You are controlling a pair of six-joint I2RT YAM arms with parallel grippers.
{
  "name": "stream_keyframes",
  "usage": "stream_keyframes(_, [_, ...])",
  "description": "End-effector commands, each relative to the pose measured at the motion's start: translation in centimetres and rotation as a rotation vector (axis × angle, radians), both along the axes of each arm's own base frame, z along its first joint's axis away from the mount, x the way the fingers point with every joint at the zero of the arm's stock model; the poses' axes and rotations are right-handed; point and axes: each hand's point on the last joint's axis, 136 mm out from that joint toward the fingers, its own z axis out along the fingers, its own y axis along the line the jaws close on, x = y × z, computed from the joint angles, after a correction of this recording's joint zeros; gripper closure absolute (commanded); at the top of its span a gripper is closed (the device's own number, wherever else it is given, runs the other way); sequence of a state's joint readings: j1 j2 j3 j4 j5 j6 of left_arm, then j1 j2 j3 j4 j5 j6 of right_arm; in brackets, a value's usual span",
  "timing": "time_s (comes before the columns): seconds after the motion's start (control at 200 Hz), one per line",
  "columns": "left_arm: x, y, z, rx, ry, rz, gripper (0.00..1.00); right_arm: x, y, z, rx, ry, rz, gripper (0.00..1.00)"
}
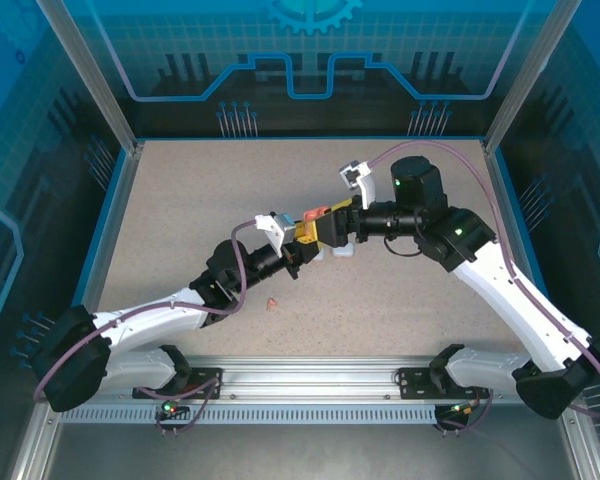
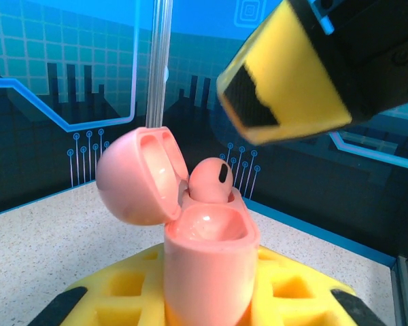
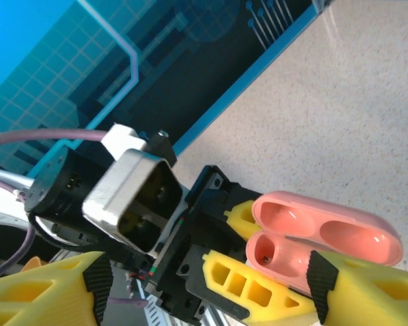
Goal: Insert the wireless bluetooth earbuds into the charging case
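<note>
Salmon-pink earbud (image 2: 211,180) seated in one well of the matching case (image 2: 207,231); other well vacant. Case clamped upright in the left gripper (image 2: 207,305), lid (image 2: 139,176) swung back, to present the wells upward. Right gripper (image 3: 209,278) spread wide, empty, just above the case. Second salmon earbud (image 1: 271,303) loose on the table (image 1: 180,220), near the left arm. Mind the raised lid and the yellow fingers (image 2: 102,292) flanking the case.

High rear overview; wrist close-ups of charging case (image 2: 207,272)
</note>
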State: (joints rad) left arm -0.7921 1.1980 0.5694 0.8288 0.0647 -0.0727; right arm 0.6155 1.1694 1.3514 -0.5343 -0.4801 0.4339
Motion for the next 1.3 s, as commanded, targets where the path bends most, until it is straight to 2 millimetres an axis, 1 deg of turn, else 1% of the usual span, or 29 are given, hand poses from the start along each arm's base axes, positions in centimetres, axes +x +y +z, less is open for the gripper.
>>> stream_keyframes(0.0, [-0.4,0.0,1.3,-0.034,-0.042,-0.008,1.00,-0.7,-1.3,2.6,0.001,-0.106,-0.034,0.21])
stream_keyframes(0.09, [-0.5,-0.1,1.3,-0.036,-0.043,-0.011,1.00,-0.5,-1.6,1.9,-0.031,-0.099,-0.051,0.21])
stream_keyframes(0.18, [-0.6,0.3,1.7,-0.046,-0.052,-0.003,1.00,0.2,-2.3,1.2,-0.070,-0.102,-0.098,0.21])
stream_keyframes(0.235, [-0.7,0.6,2.0,-0.052,-0.067,0.009,1.00,0.9,-3.2,0.5,-0.113,-0.111,-0.161,0.21])
stream_keyframes(0.35, [-0.8,1.8,2.4,-0.040,-0.104,0.049,1.00,1.7,-5.1,-1.3,-0.199,-0.107,-0.258,0.21])
stream_keyframes(0.43, [-0.7,2.9,2.5,-0.037,-0.101,0.088,1.00,2.2,-6.3,-3.1,-0.243,-0.069,-0.331,0.20])
stream_keyframes(0.545, [0.5,5.5,2.1,-0.058,-0.008,0.156,1.00,2.4,-7.6,-6.1,-0.296,0.013,-0.412,0.22])
stream_keyframes(0.62, [0.9,7.3,1.9,-0.070,0.019,0.205,1.00,2.3,-8.3,-8.7,-0.343,0.094,-0.453,0.24])
stream_keyframes(0.7, [1.2,9.2,1.7,-0.071,0.039,0.249,1.00,2.0,-8.1,-11.7,-0.390,0.186,-0.466,0.26])
stream_keyframes(0.74, [1.2,10.1,1.8,-0.070,0.047,0.268,1.00,1.7,-7.4,-13.3,-0.407,0.229,-0.459,0.27])
stream_keyframes(0.82, [1.3,11.7,2.0,-0.066,0.061,0.309,1.00,1.1,-5.4,-16.6,-0.439,0.302,-0.436,0.26])
stream_keyframes(0.905, [1.2,13.4,2.4,-0.071,0.074,0.349,1.00,0.2,-2.5,-20.0,-0.458,0.368,-0.403,0.26])
stream_keyframes(0.971, [1.1,14.5,2.8,-0.078,0.082,0.368,1.00,-0.4,-0.2,-21.9,-0.483,0.386,-0.372,0.26])
stream_keyframes(1.046, [0.9,15.6,3.3,-0.081,0.093,0.393,1.00,-0.9,2.0,-23.8,-0.554,0.378,-0.335,0.25])
stream_keyframes(1.151, [0.6,16.7,4.0,-0.077,0.109,0.417,1.00,-1.8,5.0,-25.7,-0.649,0.341,-0.257,0.23])
stream_keyframes(1.296, [-0.1,17.8,5.0,-0.085,0.129,0.442,1.00,-2.7,8.3,-28.4,-0.748,0.299,-0.172,0.19])
